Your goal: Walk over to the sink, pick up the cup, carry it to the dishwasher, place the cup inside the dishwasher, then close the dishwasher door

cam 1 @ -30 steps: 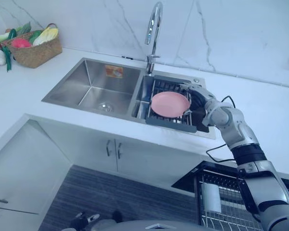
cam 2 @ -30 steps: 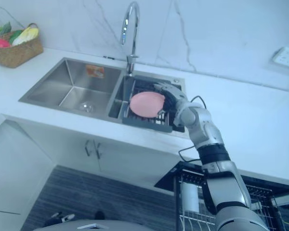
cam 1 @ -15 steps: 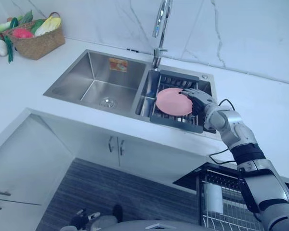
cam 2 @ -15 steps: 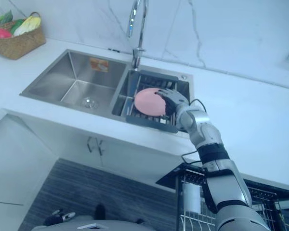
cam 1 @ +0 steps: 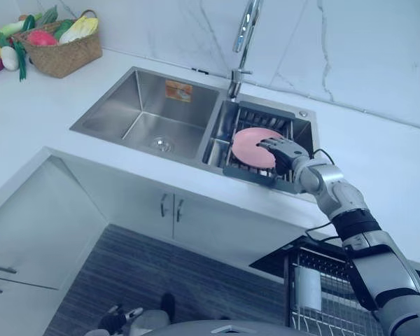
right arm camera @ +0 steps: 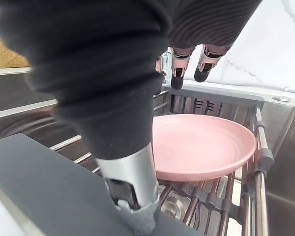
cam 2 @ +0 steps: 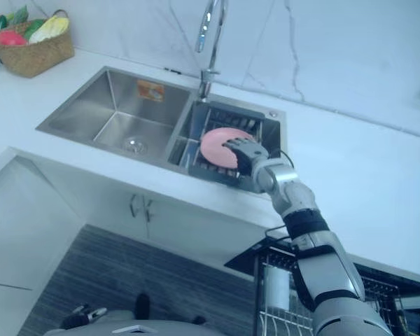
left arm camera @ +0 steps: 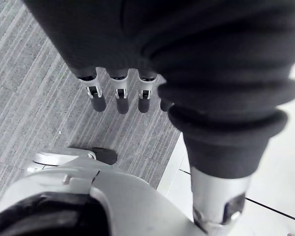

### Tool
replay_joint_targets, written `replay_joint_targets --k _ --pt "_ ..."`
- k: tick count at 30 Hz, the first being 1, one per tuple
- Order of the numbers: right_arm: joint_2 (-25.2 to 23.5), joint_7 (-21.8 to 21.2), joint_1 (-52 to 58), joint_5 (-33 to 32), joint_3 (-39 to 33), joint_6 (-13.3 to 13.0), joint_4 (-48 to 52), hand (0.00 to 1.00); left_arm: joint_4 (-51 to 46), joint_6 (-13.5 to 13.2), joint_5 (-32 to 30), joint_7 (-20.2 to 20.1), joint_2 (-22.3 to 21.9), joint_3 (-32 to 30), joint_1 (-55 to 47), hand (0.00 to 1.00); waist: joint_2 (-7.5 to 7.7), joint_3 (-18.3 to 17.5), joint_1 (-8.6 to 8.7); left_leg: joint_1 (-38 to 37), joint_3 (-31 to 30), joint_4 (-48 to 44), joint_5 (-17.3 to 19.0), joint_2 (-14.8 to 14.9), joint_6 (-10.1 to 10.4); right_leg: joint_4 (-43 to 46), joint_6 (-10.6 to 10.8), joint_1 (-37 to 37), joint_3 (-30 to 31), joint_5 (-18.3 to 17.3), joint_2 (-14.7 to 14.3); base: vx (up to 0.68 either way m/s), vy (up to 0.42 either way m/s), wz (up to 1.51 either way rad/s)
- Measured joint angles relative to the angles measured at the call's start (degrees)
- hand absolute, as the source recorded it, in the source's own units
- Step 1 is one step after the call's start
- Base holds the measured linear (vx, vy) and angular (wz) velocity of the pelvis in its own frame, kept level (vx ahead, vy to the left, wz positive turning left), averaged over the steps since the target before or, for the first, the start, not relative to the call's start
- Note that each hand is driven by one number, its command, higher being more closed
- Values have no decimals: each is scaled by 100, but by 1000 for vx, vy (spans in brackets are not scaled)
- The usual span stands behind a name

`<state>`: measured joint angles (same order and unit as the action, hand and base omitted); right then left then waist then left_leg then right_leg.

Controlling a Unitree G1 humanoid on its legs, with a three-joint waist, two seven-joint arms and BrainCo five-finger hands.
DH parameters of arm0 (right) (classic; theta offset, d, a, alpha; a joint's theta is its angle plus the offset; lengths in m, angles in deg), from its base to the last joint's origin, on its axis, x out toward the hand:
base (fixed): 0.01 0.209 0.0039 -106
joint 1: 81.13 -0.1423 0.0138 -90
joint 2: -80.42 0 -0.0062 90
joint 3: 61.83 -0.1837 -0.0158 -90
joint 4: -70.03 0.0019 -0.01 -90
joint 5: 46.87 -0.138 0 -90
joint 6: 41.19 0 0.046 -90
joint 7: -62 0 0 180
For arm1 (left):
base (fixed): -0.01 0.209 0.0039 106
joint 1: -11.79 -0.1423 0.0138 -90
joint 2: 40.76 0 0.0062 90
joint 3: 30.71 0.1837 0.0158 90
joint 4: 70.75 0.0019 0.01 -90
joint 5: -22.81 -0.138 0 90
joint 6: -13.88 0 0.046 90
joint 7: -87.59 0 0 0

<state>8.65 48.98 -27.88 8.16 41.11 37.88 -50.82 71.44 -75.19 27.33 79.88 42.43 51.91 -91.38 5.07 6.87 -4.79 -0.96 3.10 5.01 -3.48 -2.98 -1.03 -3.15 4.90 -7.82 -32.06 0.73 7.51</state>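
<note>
Thing: pink plate [right arm camera: 201, 145], flat on the rack [cam 1: 246, 173] in the sink [cam 1: 143, 105]
My right hand [cam 1: 283, 152]: fingers relaxed above the plate, gripping nothing
My left hand [left arm camera: 119, 96]: fingers straight, empty
Handling: likely light, stiff, slick; I would pinch the rim

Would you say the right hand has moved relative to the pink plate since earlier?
Yes: the right hand came down over the pink plate's rim.

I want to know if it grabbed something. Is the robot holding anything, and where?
Nothing yet. The right hand hovers over the pink plate; the left hand is empty.
</note>
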Motion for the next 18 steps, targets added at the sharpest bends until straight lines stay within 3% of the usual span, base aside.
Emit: replay_joint_targets --k 5,13,18 --pt "2 57 -40 61 -1 82 0 0 0 0 39 -1 38 -50 3 0 90 11 -18 21 -27 -1 -7 -13 -19 11 17 23 -16 -14 4 46 -3 2" --pt "2 230 -93 60 5 469 -621 0 -60 -17 81 1 34 -51 7 0 94 45 -155 196 -175 -3 -85 -32 29 26 9 175 -196 -30 3 31 -9 11" --pt "3 370 -271 57 4 520 -624 0 -59 -18 168 2 33 -49 -8 0 81 56 -143 185 -208 -2 -104 -33 24 70 7 177 -197 -32 15 0 0 0"
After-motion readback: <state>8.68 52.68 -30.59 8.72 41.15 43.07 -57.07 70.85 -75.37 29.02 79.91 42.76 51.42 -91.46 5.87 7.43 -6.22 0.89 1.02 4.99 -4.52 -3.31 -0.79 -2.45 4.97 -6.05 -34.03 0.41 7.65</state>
